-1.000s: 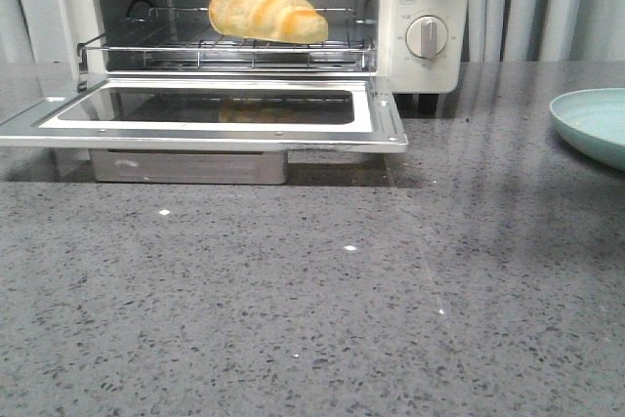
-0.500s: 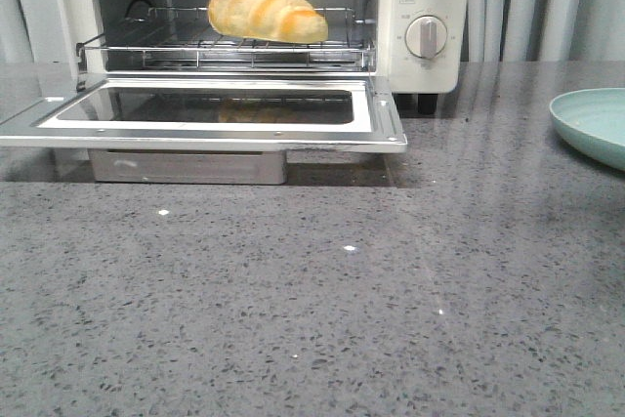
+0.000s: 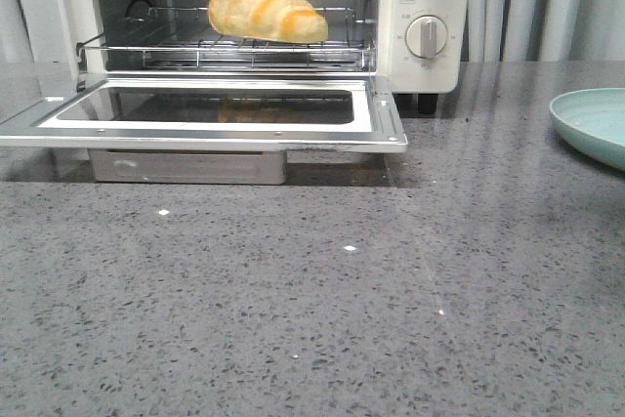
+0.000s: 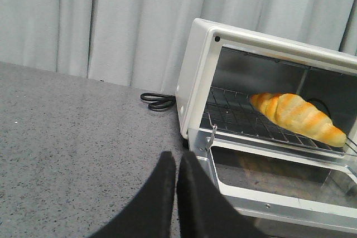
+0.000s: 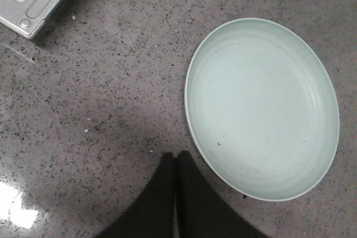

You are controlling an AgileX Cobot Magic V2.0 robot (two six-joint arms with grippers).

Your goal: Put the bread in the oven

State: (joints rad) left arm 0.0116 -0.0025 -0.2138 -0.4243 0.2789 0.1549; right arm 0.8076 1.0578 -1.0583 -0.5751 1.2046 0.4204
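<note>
The golden-yellow bread [image 3: 266, 9] lies on the wire rack [image 3: 227, 49] inside the cream-white oven [image 3: 422, 17], whose glass door [image 3: 205, 114] hangs open and flat. In the left wrist view the bread [image 4: 297, 117] rests on the rack in the open oven [image 4: 195, 76]. My left gripper [image 4: 176, 157] is shut and empty, above the counter by the oven's near corner. My right gripper [image 5: 177, 156] is shut and empty, over the counter next to the plate. Neither gripper shows in the front view.
A pale green plate [image 3: 594, 124] sits on the grey speckled counter at the right; it also shows in the right wrist view [image 5: 262, 107]. A black cord [image 4: 158, 100] lies coiled behind the oven. Grey curtains hang at the back.
</note>
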